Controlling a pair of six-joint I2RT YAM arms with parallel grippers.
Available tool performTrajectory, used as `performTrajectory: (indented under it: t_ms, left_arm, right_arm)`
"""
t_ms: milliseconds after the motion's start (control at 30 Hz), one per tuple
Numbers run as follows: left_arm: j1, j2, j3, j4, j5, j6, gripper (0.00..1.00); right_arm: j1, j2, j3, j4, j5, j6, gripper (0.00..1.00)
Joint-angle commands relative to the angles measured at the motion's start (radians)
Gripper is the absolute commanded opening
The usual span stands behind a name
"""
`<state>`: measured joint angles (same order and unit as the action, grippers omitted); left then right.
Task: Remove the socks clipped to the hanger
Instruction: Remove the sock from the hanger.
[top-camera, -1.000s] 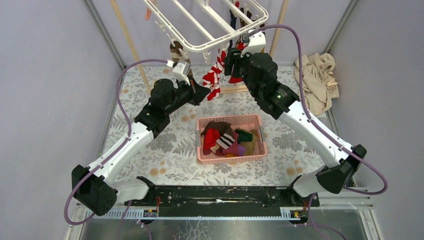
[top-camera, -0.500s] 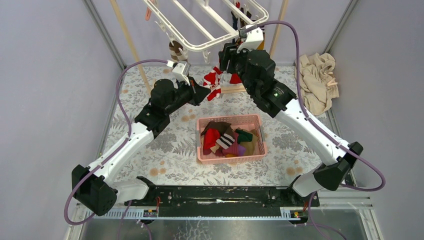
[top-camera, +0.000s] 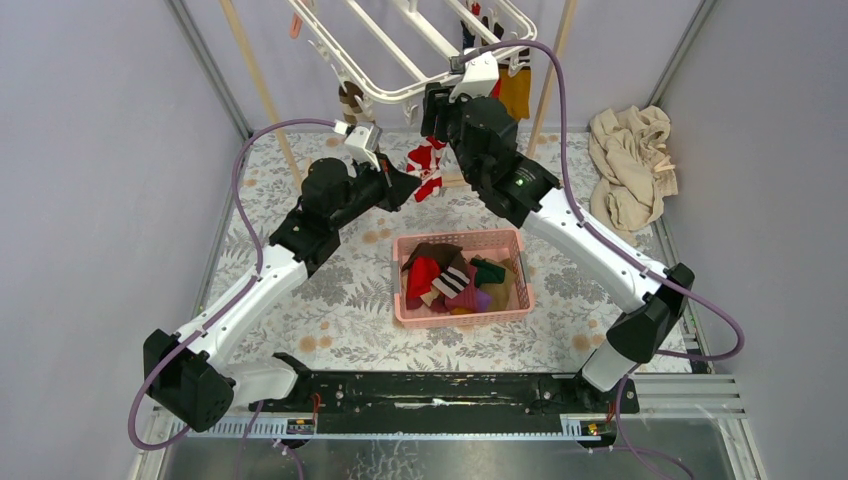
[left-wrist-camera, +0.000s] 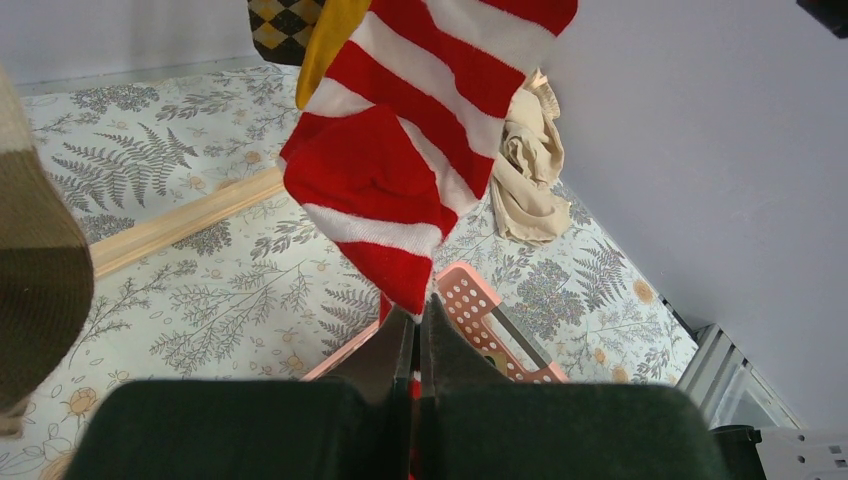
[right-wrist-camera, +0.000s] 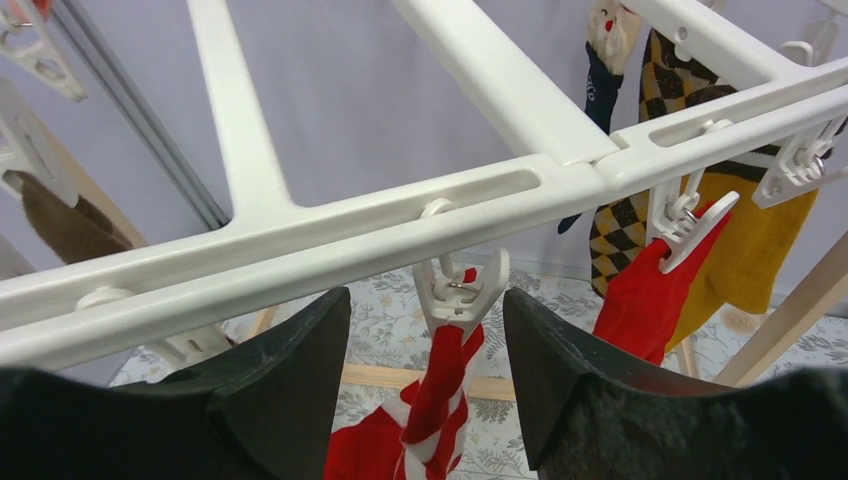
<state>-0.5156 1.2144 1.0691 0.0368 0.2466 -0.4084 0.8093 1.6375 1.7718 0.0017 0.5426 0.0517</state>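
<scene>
pinching the toe of the striped sock (left-wrist-camera: 400, 150), left end effector (left-wrist-camera: 417, 310) clamped; right end effector (right-wrist-camera: 425, 300) apart near its clip (right-wrist-camera: 462, 285)

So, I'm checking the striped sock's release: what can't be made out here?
Top external: clip on the striped sock, hidden under the right gripper.
Top external: far side of the hanger, cut off by the top edge.
Left wrist: sock tip, inside the shut left gripper.
</scene>
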Motion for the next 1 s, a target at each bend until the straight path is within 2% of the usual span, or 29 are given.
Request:
performTrajectory:
  t_ms: [0,267,567,633,733,833,867,933,967]
  left_arm:
    - [-0.003,-0.020,-0.006,0.017,-0.005,0.016,0.00]
    - [-0.002,-0.024,-0.014,0.015,0.000,0.014,0.00]
    - [-0.003,-0.035,-0.013,-0.001,-0.004,0.017,0.00]
    - [-0.003,-0.036,-0.014,-0.005,-0.006,0.017,0.00]
    - [-0.003,-0.038,-0.020,-0.008,-0.007,0.017,0.00]
    - [-0.004,-0.044,-0.029,-0.003,0.000,0.009,0.00]
    - [-0.003,-0.046,-0.032,0.001,0.012,0.003,0.00]
    - [-0.006,-0.053,-0.033,0.008,0.039,-0.014,0.00]
    - [-0.013,-0.055,-0.031,0.009,0.046,-0.021,0.00]
  right_arm:
    - [0.011,-0.004,0.040,0.110,0.079,-0.020,0.65]
    - [0.011,0.000,0.000,0.230,0.113,-0.033,0.63]
    - [0.011,0.006,-0.008,0.240,0.094,-0.016,0.27]
    - [0.011,0.001,-0.019,0.240,0.092,-0.011,0.21]
    - [0.011,-0.010,-0.033,0.240,0.082,-0.008,0.19]
    - [0.011,-0.020,-0.041,0.237,0.077,-0.006,0.23]
    - [0.011,-0.022,-0.042,0.231,0.074,-0.003,0.32]
    - [0.011,-0.027,-0.038,0.204,0.053,0.011,0.58]
    - [0.011,-0.035,-0.042,0.189,0.048,0.022,0.63]
